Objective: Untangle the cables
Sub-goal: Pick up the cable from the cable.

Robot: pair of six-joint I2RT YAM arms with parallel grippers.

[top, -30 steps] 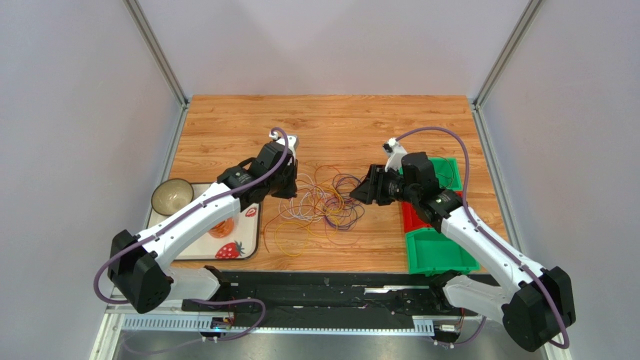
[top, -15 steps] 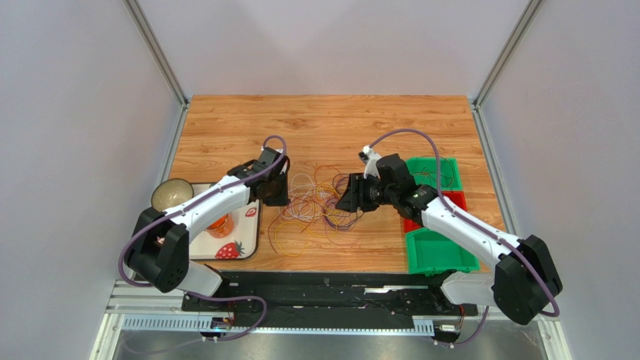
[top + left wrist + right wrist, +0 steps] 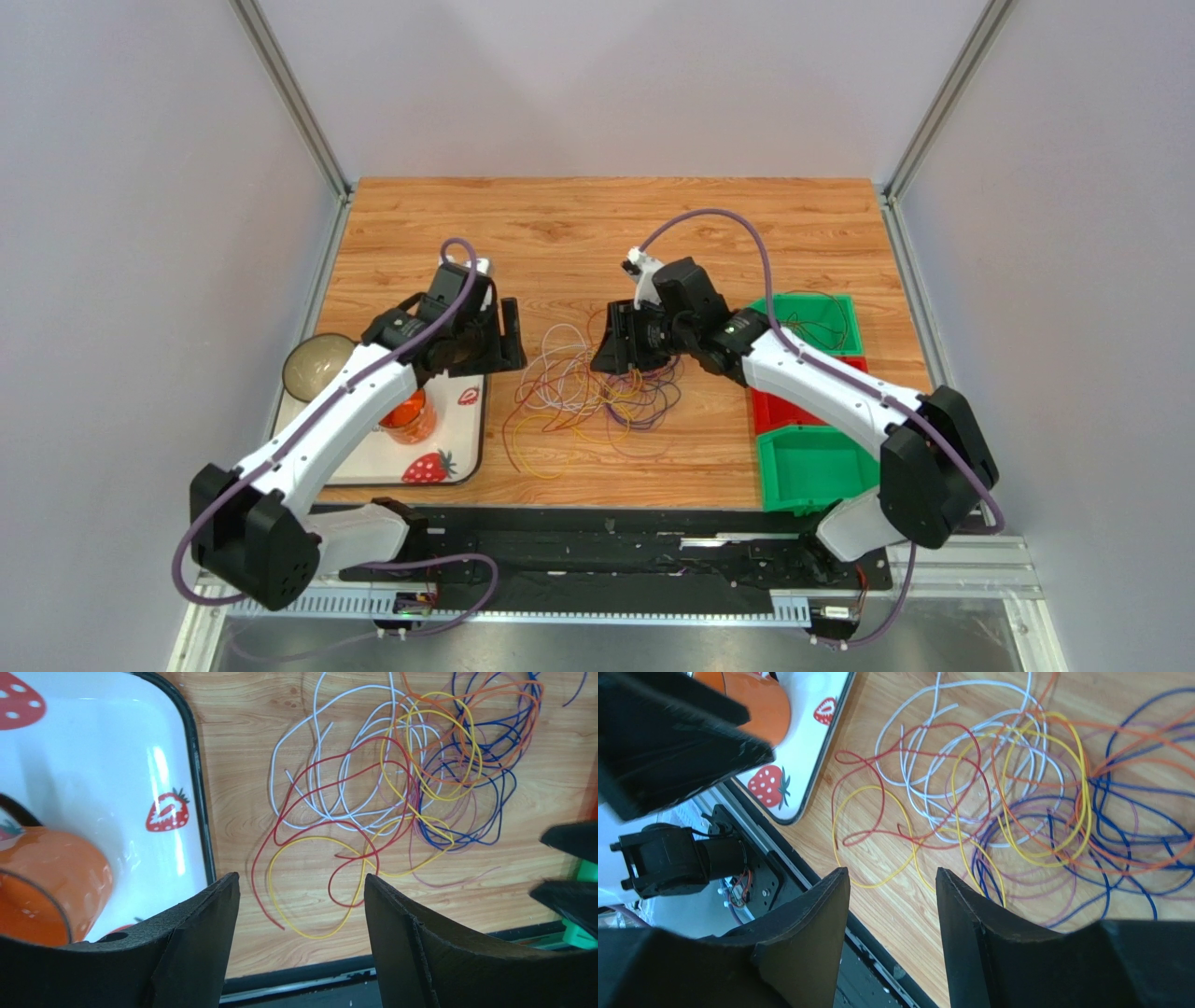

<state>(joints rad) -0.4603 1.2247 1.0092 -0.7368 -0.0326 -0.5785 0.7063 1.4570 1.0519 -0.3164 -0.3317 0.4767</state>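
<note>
Top external: arms angled inward, left end effector (image 3: 512, 336) wide and right end effector (image 3: 603, 345) part open, both empty.

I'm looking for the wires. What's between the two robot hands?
The tangled cables, lying loose on the wooden table between the left gripper and the right gripper; the top view shows it.

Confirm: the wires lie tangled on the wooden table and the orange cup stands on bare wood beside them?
No. The orange cup stands on the strawberry tray, not bare wood; the left wrist view shows it. The wires lie tangled on the table.
</note>
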